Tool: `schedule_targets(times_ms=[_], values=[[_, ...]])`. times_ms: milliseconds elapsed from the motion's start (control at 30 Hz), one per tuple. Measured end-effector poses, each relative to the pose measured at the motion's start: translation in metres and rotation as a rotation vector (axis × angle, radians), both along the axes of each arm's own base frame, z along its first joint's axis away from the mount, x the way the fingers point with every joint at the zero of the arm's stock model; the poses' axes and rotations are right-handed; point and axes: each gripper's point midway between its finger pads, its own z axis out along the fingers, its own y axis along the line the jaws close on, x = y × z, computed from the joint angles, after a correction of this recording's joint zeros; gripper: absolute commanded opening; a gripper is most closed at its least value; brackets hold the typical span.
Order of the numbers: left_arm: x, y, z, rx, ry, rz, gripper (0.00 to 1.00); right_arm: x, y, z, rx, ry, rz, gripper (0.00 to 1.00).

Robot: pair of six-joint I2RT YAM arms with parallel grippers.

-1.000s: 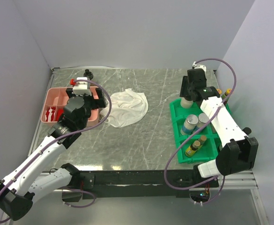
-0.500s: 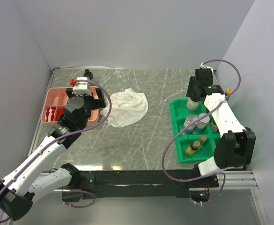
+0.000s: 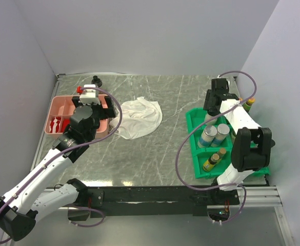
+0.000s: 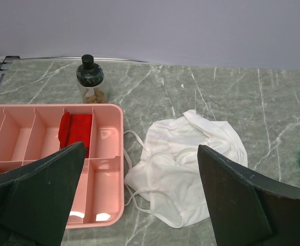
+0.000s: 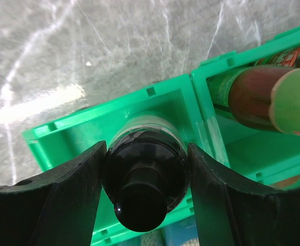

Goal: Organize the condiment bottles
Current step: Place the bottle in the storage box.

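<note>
Since the earlier frames the right arm has swung its wrist toward the far right and lowered; the left arm has not moved. The right end effector (image 5: 145, 171) is closed on a black-capped bottle (image 5: 144, 192), fingers pressed on either side of its shoulder; the bottle hangs directly below, inside the end compartment of the green tray (image 5: 83, 130). Whether its base touches the tray floor is hidden.

To the right of the end effector, past the divider, sits a dark-red bottle (image 5: 250, 89), close by.

Risk, as judged: the right finger stands nearly against the divider; opening there may knock the wall and jog the tray; release before the base seats may tip the bottle against the divider.

The left end effector (image 4: 139, 205) is spread wide and empty; the pink tray (image 4: 106, 169) lies below to its left, the white cloth (image 4: 191, 159) ahead, and a lone bottle (image 4: 91, 79) stands on the worktop (image 4: 262, 102) further ahead-left, unsorted.
</note>
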Motion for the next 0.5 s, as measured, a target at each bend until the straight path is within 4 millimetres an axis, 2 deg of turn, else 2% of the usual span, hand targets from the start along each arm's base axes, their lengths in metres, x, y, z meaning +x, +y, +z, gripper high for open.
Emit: schedule_targets(times_ms=[233,400,500], values=[[0.000,0.000,0.000,0.000,0.000,0.002,0.97,-0.003,-0.008,-0.020,-0.036,0.038,-0.036,0.87],[0.000,0.001,0.000,0.001,0.000,0.005,0.97,0.000,-0.019,-0.015,-0.076,0.012,-0.082,0.99],[0.000,0.000,0.000,0.001,0.000,0.004,0.97,0.000,-0.019,-0.011,-0.074,0.001,-0.089,1.00]])
